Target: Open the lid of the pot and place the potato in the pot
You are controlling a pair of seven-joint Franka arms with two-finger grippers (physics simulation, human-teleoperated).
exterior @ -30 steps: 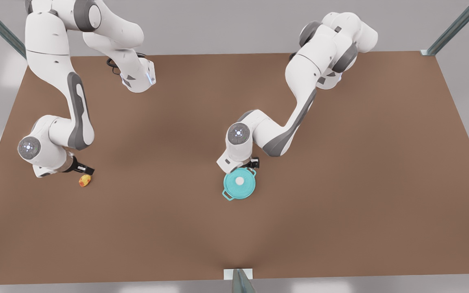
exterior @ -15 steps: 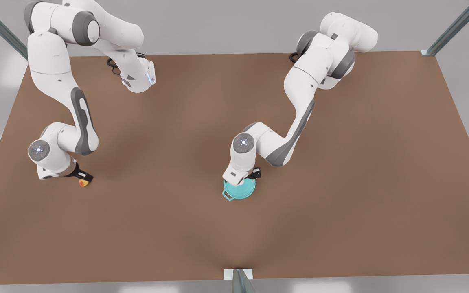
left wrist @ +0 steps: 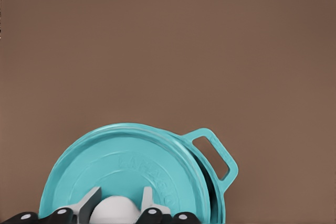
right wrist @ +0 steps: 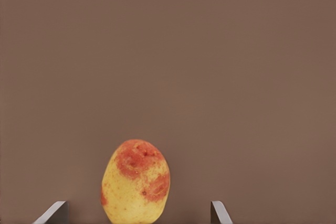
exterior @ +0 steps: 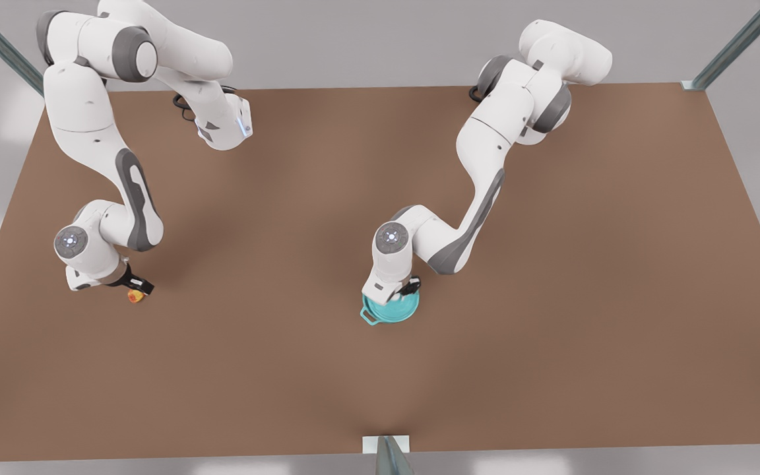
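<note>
Left wrist view shows my left gripper (left wrist: 118,211) straddling the flat teal lid's (left wrist: 136,169) rigid white knob (left wrist: 114,209), clamped on it; right gripper (right wrist: 139,211) spread around the firm, lumpy yellow-red potato (right wrist: 135,181)

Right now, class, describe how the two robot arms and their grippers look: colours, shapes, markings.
Both arms are glossy white with rounded segments, grey joint caps and grey side panels; each wrist carries a round grey disc with a small light. A black cable loops at one base. The left gripper and right gripper are black with grey fingers.
</note>
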